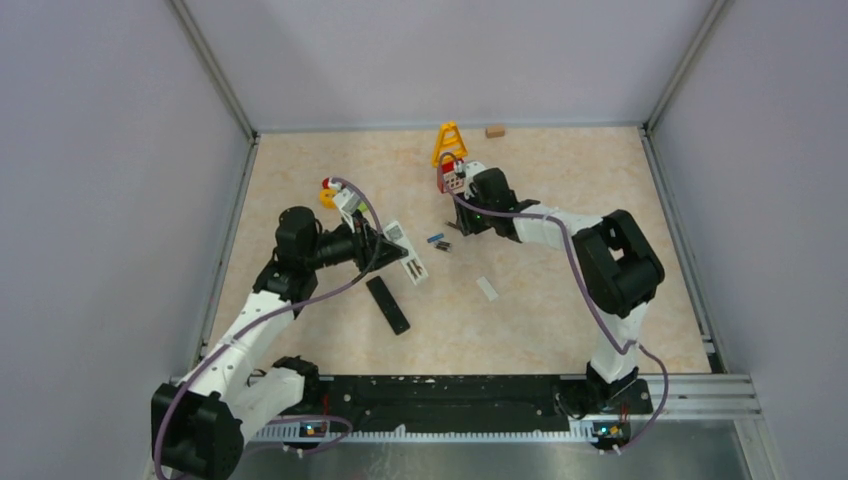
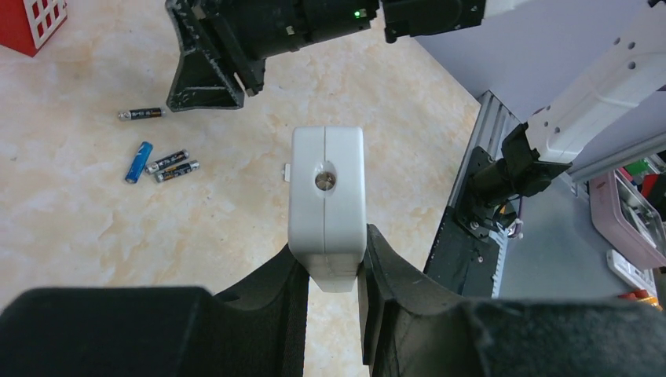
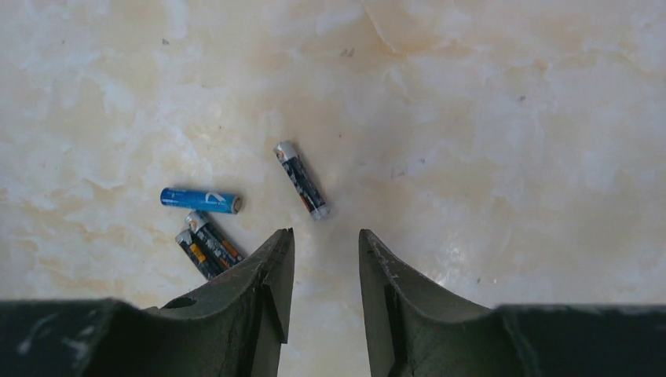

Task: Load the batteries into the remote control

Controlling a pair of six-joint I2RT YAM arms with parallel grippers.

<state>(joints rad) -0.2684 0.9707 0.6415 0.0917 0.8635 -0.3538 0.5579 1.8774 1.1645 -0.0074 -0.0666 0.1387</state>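
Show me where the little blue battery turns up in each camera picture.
Top external: blue battery at the picture's very centre.
Left wrist: on the left, halfway down.
Right wrist: left of centre, halfway down.
Shared landmark: two dark batteries lying side by side next to it.

The left fingers (image 1: 386, 245) clasp a white remote (image 1: 408, 252). Small batteries (image 1: 438, 242) lie on the table (image 1: 540, 320) between that remote and the right fingers (image 1: 460, 225). A black remote (image 1: 388, 305) lies near the left fingers.
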